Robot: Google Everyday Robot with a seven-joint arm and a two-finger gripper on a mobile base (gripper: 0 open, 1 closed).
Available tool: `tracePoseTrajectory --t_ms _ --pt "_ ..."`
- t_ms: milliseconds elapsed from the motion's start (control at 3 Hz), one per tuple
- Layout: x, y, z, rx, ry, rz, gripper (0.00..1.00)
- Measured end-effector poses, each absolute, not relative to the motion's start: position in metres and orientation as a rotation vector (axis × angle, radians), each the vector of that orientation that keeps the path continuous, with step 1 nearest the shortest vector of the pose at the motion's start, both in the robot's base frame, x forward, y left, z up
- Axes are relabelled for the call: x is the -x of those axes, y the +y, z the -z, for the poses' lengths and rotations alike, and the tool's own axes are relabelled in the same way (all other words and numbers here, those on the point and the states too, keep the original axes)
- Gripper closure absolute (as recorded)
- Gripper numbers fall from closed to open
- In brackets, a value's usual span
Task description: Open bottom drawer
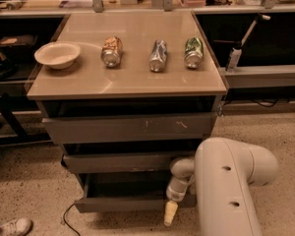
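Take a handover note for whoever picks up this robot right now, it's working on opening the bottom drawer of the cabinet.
The gripper is low, at the right end of the bottom drawer front, close to the floor. It is open, not gripping the drawer.
The bottom drawer is pulled partly out, and its dark inside shows behind the front.
Done: the opening is started.
Left: probably pull it further out, then back the arm away.
A bowl and three cans lie on the cabinet top, well away from the arm.

Gripper (170, 213) at bottom drawer (123, 203) front's rt end, arm (226, 191) blocks rt side; floor (34, 181) to left open.
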State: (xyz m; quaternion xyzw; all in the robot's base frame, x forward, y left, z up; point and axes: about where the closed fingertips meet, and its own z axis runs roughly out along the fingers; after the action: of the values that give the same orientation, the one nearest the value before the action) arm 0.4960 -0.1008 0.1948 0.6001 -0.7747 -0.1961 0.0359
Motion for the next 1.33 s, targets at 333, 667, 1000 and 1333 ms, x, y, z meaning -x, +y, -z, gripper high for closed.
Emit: tracePoseTrajectory --t_ms 333,667,1000,1333 --pt "-0.446 -0.127 -0.222 -1.745 -2.331 0.664 0.00" --pt "-0.445 -0.127 -0.222 -1.745 -2.332 0.664 0.00" --pt "-0.437 -0.132 -0.218 -1.728 -2.325 0.643 0.00" --pt "-0.413 -0.144 -0.200 -1.664 -2.284 0.630 0.00"
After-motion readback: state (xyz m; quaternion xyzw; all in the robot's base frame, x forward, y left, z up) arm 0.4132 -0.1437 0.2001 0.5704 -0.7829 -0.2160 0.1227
